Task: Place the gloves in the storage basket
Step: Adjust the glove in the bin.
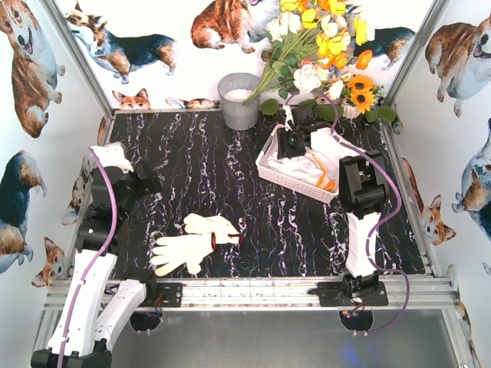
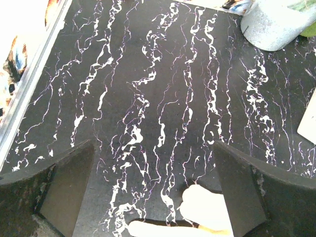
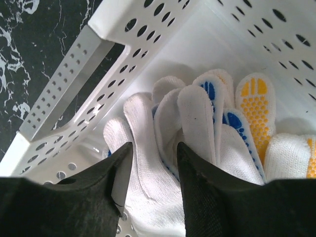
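Two loose gloves (image 1: 193, 241) lie on the desk (image 1: 230, 169) near its front edge, left of centre, overlapping each other and well apart from the storage basket (image 1: 291, 185) at the back right. Their long axes run roughly across the desk. The fingertips seem to point toward the left arm, though the overhead view is too coarse to be sure. That puts them much nearer the left arm than the right. In the left wrist view, pale fingertips show only at the bottom edge, beside that tool's right finger, so the gloves sit on the near side of where it aims. The left tool (image 2: 153, 153) is spread as wide as it goes, with nothing between its fingers and bare desk below. Its arm is folded, with the elbow raised and the wrist over the left part of the desk, facing the back wall. My reading is that it would have to draw back toward the front edge and tip down to bracket a glove across its narrow width. The right arm is stretched out to the back right, wrist over the basket. The right tool (image 3: 154, 148) points down among the stowed gloves (image 3: 197, 118), which are piled inside against the basket wall. Its fingers stand parted, with knit fabric showing in the gap beneath them rather than pinched.
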`<state>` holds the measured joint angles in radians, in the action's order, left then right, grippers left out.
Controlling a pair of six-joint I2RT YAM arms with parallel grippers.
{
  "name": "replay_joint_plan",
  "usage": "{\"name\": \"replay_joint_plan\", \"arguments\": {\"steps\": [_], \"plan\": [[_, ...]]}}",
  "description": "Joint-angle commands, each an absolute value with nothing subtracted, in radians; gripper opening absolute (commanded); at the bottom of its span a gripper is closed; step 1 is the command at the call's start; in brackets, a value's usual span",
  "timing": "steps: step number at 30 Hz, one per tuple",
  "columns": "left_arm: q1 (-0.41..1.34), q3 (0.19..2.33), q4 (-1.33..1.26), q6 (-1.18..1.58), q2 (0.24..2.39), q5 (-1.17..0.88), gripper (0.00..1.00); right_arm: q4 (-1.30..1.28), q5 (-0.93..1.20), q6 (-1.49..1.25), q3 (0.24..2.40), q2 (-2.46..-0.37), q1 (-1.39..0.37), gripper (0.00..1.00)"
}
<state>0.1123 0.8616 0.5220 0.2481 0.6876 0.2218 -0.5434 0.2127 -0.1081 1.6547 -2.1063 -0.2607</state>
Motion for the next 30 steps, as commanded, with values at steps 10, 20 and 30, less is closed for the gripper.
{"name": "replay_joint_plan", "arguments": {"steps": [10, 20, 30], "plan": [[0.104, 0.972, 0.556, 0.327, 0.77, 0.219, 1.0, -0.66, 0.132, -0.197, 1.577, -1.767, -0.257, 0.53], [0.105, 0.961, 0.551, 0.344, 0.806, 0.237, 1.0, -0.807, -0.047, -0.406, 1.375, -1.565, -0.213, 0.53], [0.105, 0.965, 0.544, 0.357, 0.836, 0.235, 1.0, -0.832, -0.057, -0.44, 1.348, -1.626, -0.13, 0.53]]}}
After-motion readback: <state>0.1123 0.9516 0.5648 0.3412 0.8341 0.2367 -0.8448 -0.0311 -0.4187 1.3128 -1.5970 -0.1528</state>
